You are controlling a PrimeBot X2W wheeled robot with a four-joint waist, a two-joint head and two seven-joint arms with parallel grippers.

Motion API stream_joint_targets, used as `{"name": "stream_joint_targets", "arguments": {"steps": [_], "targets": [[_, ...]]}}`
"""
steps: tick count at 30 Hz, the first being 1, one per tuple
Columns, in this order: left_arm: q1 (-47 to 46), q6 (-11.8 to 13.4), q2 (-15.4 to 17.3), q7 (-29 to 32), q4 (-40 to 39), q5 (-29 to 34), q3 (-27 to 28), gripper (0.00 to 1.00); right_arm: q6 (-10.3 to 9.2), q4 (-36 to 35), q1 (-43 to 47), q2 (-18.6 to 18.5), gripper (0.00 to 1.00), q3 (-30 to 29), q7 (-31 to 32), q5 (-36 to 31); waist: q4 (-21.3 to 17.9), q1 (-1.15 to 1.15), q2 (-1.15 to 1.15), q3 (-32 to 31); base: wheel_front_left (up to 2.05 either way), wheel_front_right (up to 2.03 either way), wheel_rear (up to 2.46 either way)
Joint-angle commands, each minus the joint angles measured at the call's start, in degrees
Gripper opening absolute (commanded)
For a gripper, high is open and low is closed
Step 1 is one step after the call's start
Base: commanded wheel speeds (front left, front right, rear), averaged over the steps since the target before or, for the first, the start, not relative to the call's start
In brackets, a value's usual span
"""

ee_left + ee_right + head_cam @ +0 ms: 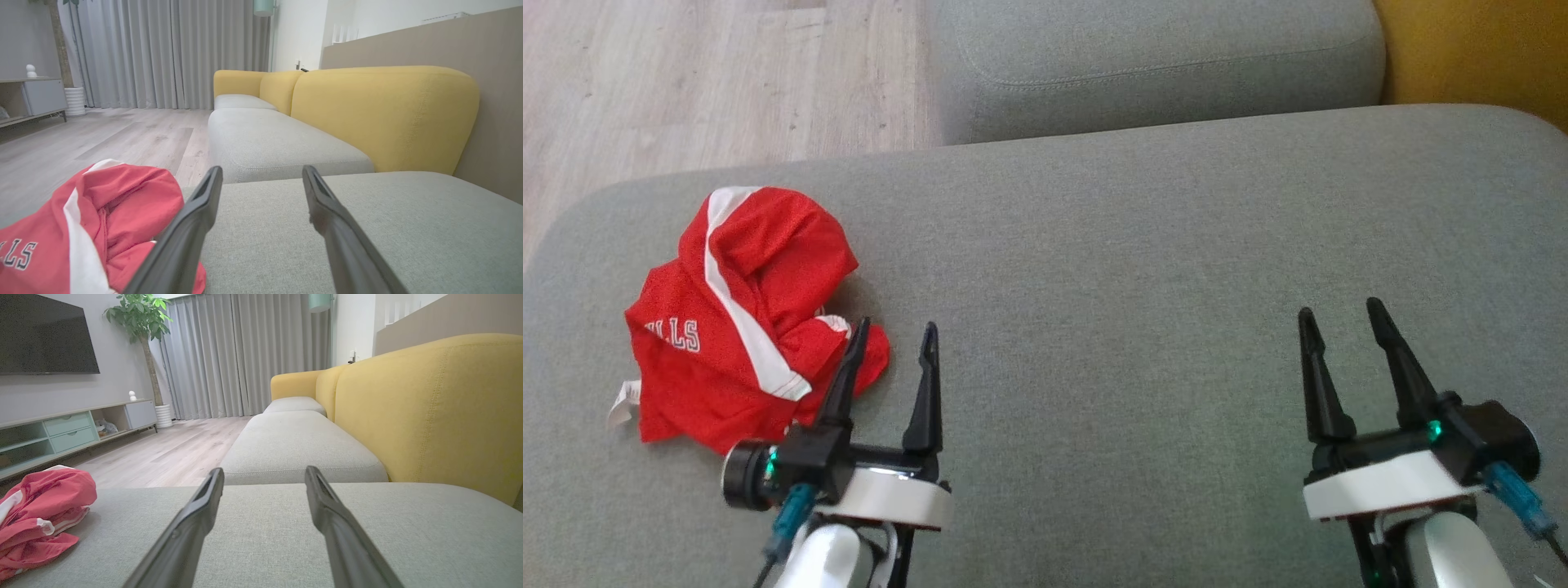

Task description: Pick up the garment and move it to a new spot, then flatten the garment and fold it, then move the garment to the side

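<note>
Head view: where does the red jersey (743, 318) lie?
— Crumpled in a heap at about 9 o'clock on the grey sofa seat (1135, 286), close to the seat's rounded edge. A white stripe and the letters "LLS" show on it. The wooden floor (686, 82) lies beyond at 11 o'clock.

And the left gripper (895, 327)?
— It sits at 5 o'clock from the heap, its two dark prongs spread with nothing between them. The outer prong overlaps the heap's lower right edge. I cannot tell whether it touches the cloth.

What about the right gripper (1339, 308)?
— It is out at 3 o'clock, well apart from the jersey, over bare seat fabric. It is likewise spread and holds nothing.

What else is around?
— A second grey cushion (1160, 65) at 12 o'clock and a yellow backrest (1470, 49) at 1 o'clock.
</note>
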Motion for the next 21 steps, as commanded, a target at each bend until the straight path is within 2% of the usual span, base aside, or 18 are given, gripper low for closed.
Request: {"name": "stream_joint_targets", "arguments": {"steps": [1, 6, 14, 21], "targets": [[-0.7, -0.5, -0.3, -1.0, -1.7, 0.5, 2.6, 1.0, -0.04, -2.1, -0.8, -0.5, 1.0, 0.8, -1.1, -0.4, 0.0, 0.0, 0.0, 0.0, 0.0, 0.0, 0.0], [0.9, -2.3, -1.8, -1.8, 0.7, 1.1, 5.9, 1.0, -0.04, -1.7, 0.0, -0.5, 1.0, 0.4, -1.9, 1.3, 0.0, 0.0, 0.0, 0.0, 0.0, 0.0, 0.0], [0.8, -2.9, -2.8, -2.7, 7.6, 4.7, 7.0, 1.0, -0.04, 0.6, 0.3, -0.5, 1.0, 0.7, -2.8, 0.2, 0.0, 0.0, 0.0, -0.2, 0.0, 0.0, 0.0], [0.0, -3.9, -3.5, -2.7, 8.6, 5.3, 8.0, 1.0, -0.04, 1.7, -0.2, -0.5, 1.0, 0.6, -2.8, 0.9, 0.3, 0.0, 0.0, -0.4, 0.0, 0.0, 0.0]]}}
